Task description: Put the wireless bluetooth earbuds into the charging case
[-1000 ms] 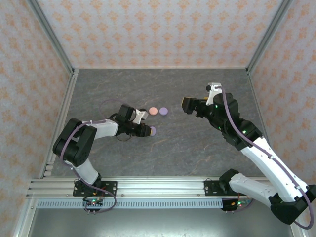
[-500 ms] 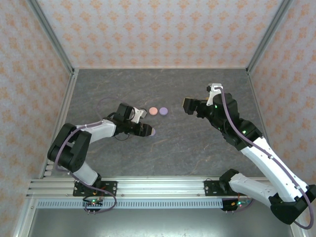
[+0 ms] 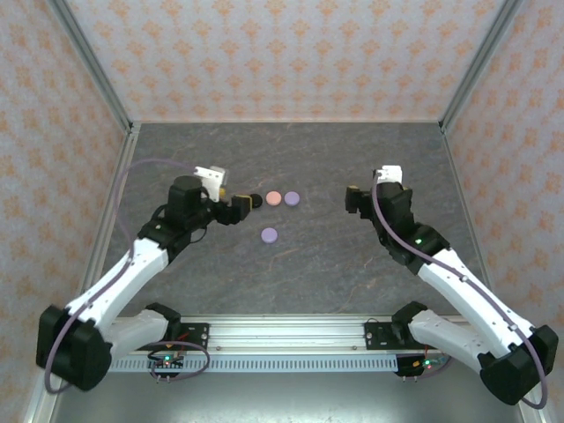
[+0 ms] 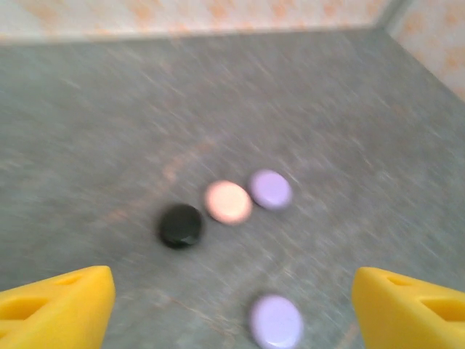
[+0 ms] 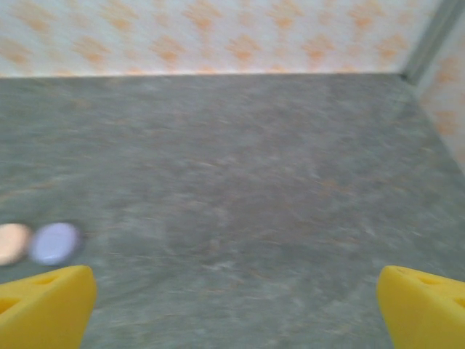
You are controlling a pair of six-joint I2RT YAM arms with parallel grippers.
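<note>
- Grey marbled tabletop [image 3: 308, 273], patterned paper walls on three sides, my two bases bolted at its near edge.
- Item, lone lilac disc [image 3: 269, 234]: the nearest piece, flat on the table and well apart from the others. I take it for a charging case with its lid shut. The bare table all round it, I judge, lets fingers come down on either side.
- Item, left pincer [image 3: 238, 205]: fingers [image 4: 58, 305] spread wide with nothing between them. It is held above the table, just beyond and left of the lone disc, nose toward the row. Being empty, it is free for the next case.
- Item, right pincer [image 3: 352, 199]: fingers [image 5: 43, 309] spread wide, holding nothing, well to the right of every disc. It stands off, I judge, so the left arm has room. A case is likely to want one hand to steady it and one to open it.
- Item, row of three just beyond the left pincer: black disc [image 4: 180, 225], pink disc [image 4: 228, 201] and second lilac disc [image 4: 270, 189]. The pink and lilac lie close together, the black just beside. All are flat and shut, lined up within either arm's reach.
- Item, earbuds: whether any sit inside the shut discs is hidden from me.
- Item, back wall [image 3: 282, 62]: the far limit of the table.
</note>
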